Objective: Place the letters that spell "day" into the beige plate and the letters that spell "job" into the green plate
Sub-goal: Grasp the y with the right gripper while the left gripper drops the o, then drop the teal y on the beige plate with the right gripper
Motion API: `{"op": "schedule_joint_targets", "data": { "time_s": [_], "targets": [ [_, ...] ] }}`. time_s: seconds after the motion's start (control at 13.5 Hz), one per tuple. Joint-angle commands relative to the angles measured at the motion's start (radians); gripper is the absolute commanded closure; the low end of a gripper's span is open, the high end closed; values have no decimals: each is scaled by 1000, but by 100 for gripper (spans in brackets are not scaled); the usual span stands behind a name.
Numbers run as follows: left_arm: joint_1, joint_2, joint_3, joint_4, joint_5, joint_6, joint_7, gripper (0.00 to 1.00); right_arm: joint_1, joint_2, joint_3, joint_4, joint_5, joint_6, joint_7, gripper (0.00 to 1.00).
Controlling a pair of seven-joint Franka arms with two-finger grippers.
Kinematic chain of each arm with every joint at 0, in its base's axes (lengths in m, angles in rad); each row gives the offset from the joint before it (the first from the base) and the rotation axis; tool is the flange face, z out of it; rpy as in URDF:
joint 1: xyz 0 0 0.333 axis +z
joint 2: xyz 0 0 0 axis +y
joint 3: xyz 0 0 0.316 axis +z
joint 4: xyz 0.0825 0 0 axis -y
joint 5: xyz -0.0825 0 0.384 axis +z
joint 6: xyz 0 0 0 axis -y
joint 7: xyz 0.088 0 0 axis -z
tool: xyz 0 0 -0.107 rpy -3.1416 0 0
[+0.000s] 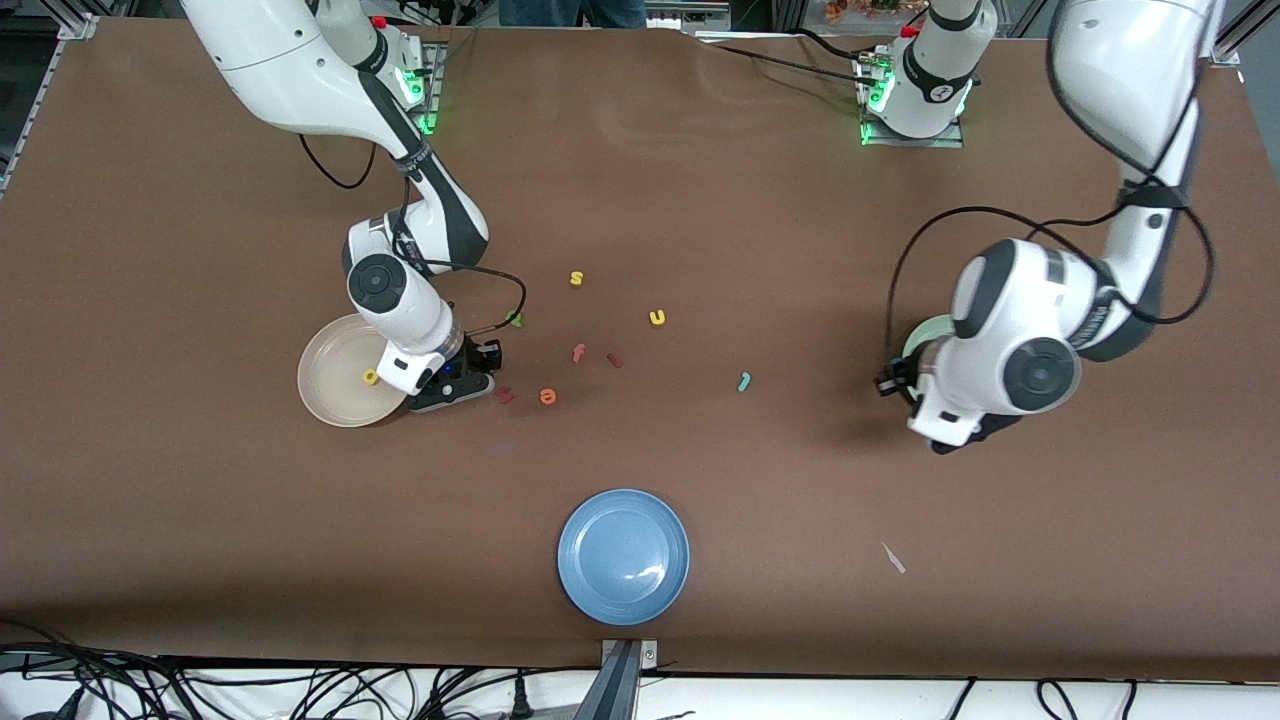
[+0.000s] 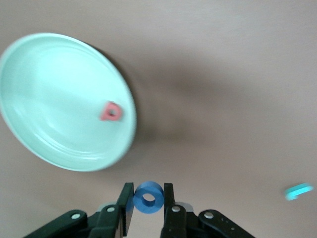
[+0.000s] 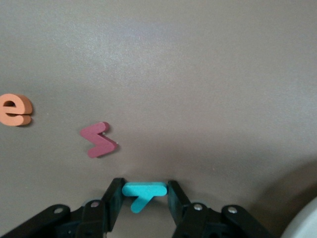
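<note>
Across the brown table (image 1: 700,200) we count the job as roughly half done. In the round pale mint-green plate (image 2: 44,99), which lies under the left arm, a salmon-red foam letter with a bowl and stem (image 2: 110,111) already rests. The left gripper (image 2: 148,198) hangs just beside that plate's rim with its fingers clamped on the blue foam ring "o" (image 2: 148,197). We judge that letter one short move from delivery. The teal hook-shaped "j" (image 1: 744,381) lies on the bare table toward the middle, well apart from this gripper, and is yet to be fetched.

At the right arm's end, the round cream-beige plate (image 1: 335,385) holds the small yellow round-bowled letter (image 1: 371,377). The right gripper (image 3: 143,196) sits low at that plate's edge, fingers closing on the teal foam "y" (image 3: 142,192), with a dark red zigzag letter (image 3: 99,140) and an orange "e" (image 3: 15,110) lying just ahead of it. The green letter (image 1: 515,320) waits nearby, not yet picked.

The blue plate (image 1: 623,556) holds no letters.
</note>
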Motion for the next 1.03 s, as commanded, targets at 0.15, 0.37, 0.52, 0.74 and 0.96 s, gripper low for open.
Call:
{"op": "schedule_joint_targets", "data": {
  "time_s": [0.15,0.37,0.52,0.74,0.96],
  "targets": [
    [121,10,-7,-92,50,3,262,83,0,-16,-2,2,-7,-9,-44,68],
    [137,75,-5,-125,113,90,295,81,-70,-129,-2,2,-7,-194,-156,68],
    [155,78,-7,-173,134,165,295,75,-144,-199,-2,2,-5,-314,-284,68],
    [160,70,-7,-173,134,165,295,0,-235,-246,-5,-16,-4,-401,-458,66],
    [140,14,-11,-159,110,147,258,0,-259,-246,-8,-56,-2,-370,-471,40]
  ]
}}
